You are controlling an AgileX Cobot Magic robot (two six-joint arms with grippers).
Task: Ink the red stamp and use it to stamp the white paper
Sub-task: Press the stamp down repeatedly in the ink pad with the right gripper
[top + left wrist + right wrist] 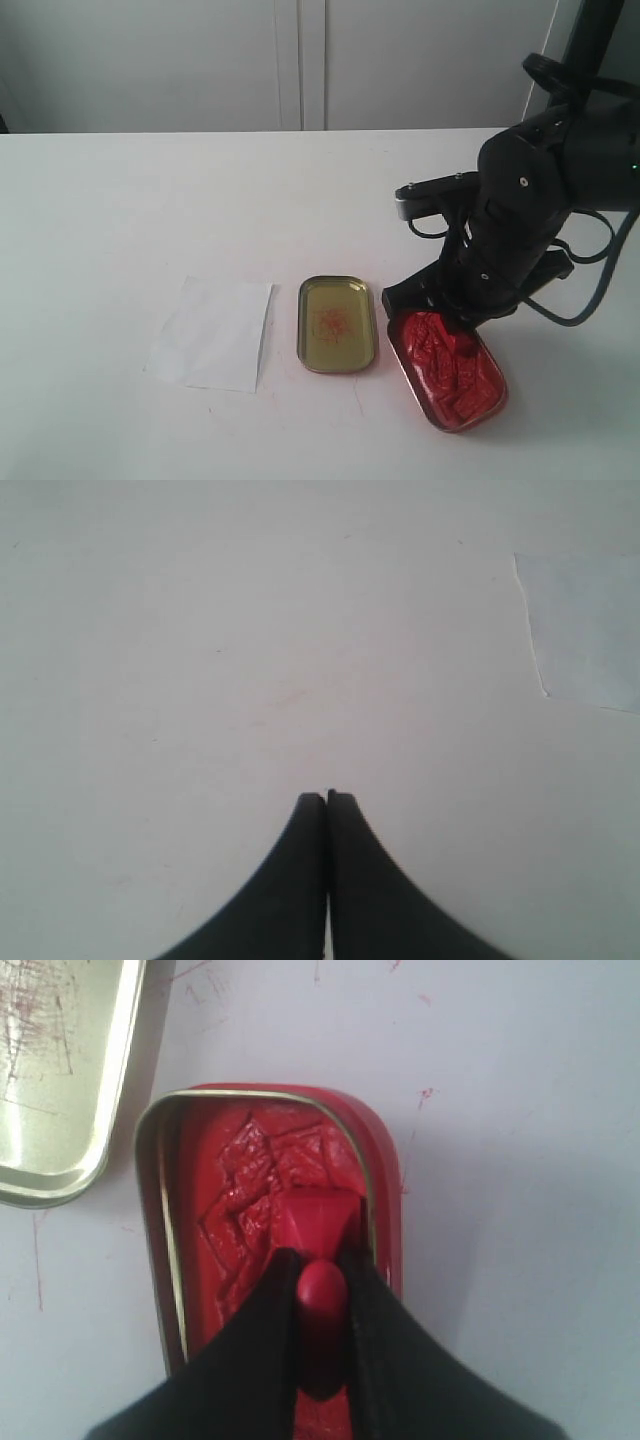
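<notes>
Closest to the camera, at the near right, lies the red tin (500, 395) with its cracked red ink pad (445, 365). The red stamp (318, 1222) is inside this tin, at its far end. Its flat base seems to rest on the pad, though I cannot tell how firmly it presses. The right gripper (318, 1260) is clamped on the thin knob of the stamp, one finger on each side.

By my judgement the task is in its first half: the inking is being done now. What is left is to lift the stamp, carry it to the left over the gold tin (337, 323), and press it on the white paper (212, 333). The paper lies flat on the table (150, 200), just left of the gold tin. I can make out no clear print on it from here.

The right arm comes in from the far right and bends down steeply, so that its wrist points almost straight down over the far end of the red tin. The left gripper (327, 798) has its jaws pressed together with nothing between them. It hangs over bare table with the paper off to one side; the exterior view does not show this arm.
</notes>
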